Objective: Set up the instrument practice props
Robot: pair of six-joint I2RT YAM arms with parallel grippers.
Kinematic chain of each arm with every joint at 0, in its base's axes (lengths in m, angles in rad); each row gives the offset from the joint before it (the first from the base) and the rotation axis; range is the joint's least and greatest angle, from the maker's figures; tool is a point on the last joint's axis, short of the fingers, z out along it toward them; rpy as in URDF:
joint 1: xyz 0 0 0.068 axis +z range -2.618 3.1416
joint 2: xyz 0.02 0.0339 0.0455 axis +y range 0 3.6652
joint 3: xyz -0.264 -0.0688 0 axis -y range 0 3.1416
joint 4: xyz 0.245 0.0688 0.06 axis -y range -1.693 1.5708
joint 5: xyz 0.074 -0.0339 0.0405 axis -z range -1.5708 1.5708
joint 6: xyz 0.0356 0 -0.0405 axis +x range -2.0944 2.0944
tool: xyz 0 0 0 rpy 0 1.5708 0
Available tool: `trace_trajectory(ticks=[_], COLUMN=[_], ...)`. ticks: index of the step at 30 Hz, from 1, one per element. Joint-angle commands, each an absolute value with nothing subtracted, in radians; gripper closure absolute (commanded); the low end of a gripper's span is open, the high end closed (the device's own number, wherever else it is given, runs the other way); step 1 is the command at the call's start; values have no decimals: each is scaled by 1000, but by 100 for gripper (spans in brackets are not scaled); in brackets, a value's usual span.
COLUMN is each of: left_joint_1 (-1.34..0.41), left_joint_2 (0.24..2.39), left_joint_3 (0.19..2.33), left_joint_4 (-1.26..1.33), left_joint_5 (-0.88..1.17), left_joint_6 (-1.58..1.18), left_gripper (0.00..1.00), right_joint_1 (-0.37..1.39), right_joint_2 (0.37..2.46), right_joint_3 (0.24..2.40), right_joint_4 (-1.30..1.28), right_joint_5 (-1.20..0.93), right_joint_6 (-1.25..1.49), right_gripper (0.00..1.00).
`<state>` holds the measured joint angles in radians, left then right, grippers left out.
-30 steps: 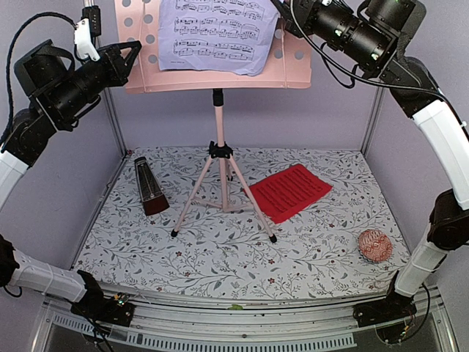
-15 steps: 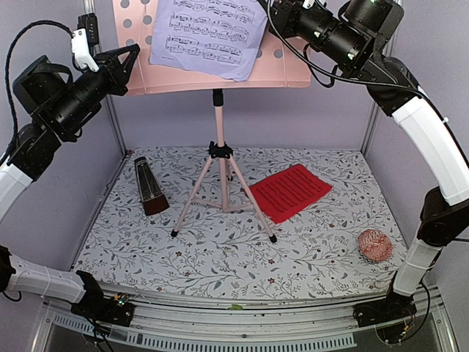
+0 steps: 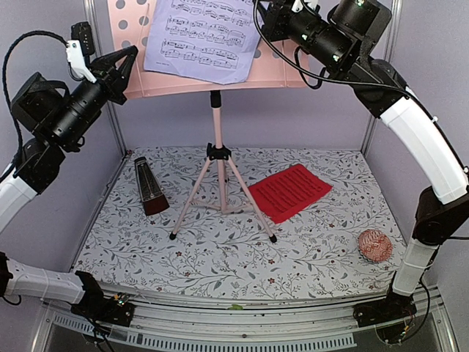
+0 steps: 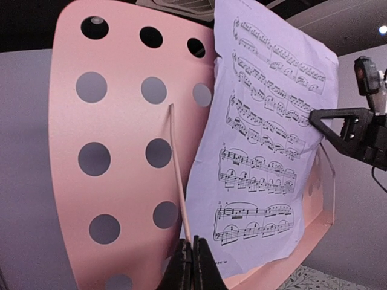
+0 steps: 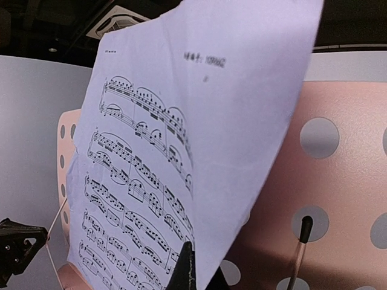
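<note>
The pink tripod music stand [image 3: 216,125] stands mid-mat, its perforated desk [image 3: 286,70] at the top. A lilac music sheet [image 3: 201,37] lies against the desk. My right gripper [image 3: 264,26] is shut on the sheet's right edge; in the right wrist view [image 5: 199,266] the paper [image 5: 199,109] runs between the jaws. My left gripper [image 3: 130,59] is at the desk's left side, shut on a thin pink retainer rod [image 4: 178,175] in front of the desk [image 4: 121,133]. A red sheet [image 3: 289,192] lies flat right of the tripod. The dark brown metronome [image 3: 149,188] stands to its left.
A small pink knitted ball [image 3: 374,246] sits on the floral mat near the right front. Purple walls with metal posts enclose the back and sides. A second retainer rod with a black tip [image 5: 300,248] lies against the desk on the right.
My right gripper has moved left, drawing the lilac sheet leftward across the desk. The left arm has shifted slightly, still at the desk's left side.
</note>
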<state>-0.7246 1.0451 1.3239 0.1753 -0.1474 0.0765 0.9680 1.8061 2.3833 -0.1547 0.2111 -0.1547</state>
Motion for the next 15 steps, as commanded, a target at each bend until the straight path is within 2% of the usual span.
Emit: trace_trajectory(ticks=[1, 7, 11, 15], left_joint_1=[-736, -736, -736, -736], left_joint_2=[1028, 1038, 1041, 1045], left_joint_3=[1289, 1294, 1329, 1374], left_joint_4=[225, 208, 141, 38], left_joint_5=[-87, -96, -156, -211], left_joint_6=[104, 102, 59, 6], left_gripper=[100, 100, 77, 73], right_joint_1=[979, 986, 989, 994], right_joint_2=[1829, 1839, 1842, 1844], right_joint_3=[2416, 2418, 2418, 2418], right_joint_4=[-115, -108, -118, -124], right_joint_5=[261, 266, 249, 241], right_joint_6=[-187, -210, -226, -234], right_gripper=[100, 100, 100, 100])
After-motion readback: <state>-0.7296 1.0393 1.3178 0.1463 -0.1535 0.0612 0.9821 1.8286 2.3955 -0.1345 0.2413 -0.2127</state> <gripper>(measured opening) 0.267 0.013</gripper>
